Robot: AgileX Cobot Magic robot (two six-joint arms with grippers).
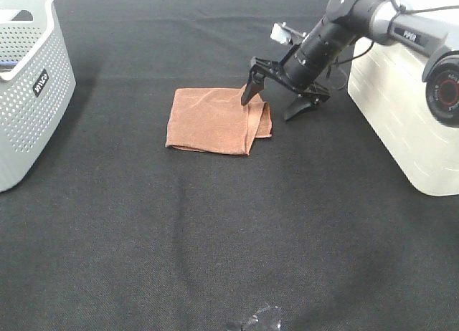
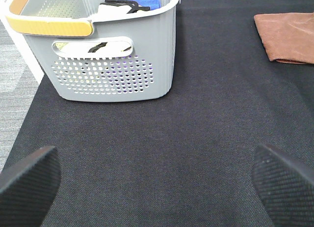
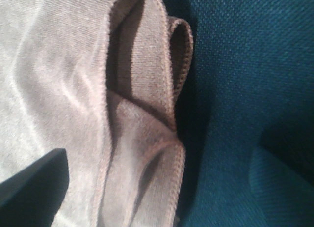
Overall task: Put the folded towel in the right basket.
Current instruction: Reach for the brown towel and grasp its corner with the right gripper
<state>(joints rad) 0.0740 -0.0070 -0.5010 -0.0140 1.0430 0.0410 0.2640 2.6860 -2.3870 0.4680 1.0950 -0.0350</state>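
The folded brown towel point(image 1: 214, 120) lies flat on the black tablecloth, left of the right basket point(image 1: 399, 120), which is white. My right gripper point(image 1: 275, 100) is open and low over the towel's right edge. One finger point(image 1: 251, 87) touches the towel's top near its far right corner, and the other point(image 1: 301, 106) is over the cloth beside it. In the right wrist view the towel's layered edge point(image 3: 142, 114) runs between the open fingers of the gripper point(image 3: 157, 187). My left gripper point(image 2: 157, 192) is open and empty over bare cloth. The towel's corner also shows in the left wrist view point(image 2: 287, 38).
A grey perforated basket point(image 1: 32, 94) stands at the left edge of the table. In the left wrist view it point(image 2: 113, 65) has a yellow handle and holds several items. Black tablecloth point(image 1: 215, 238) covers the table.
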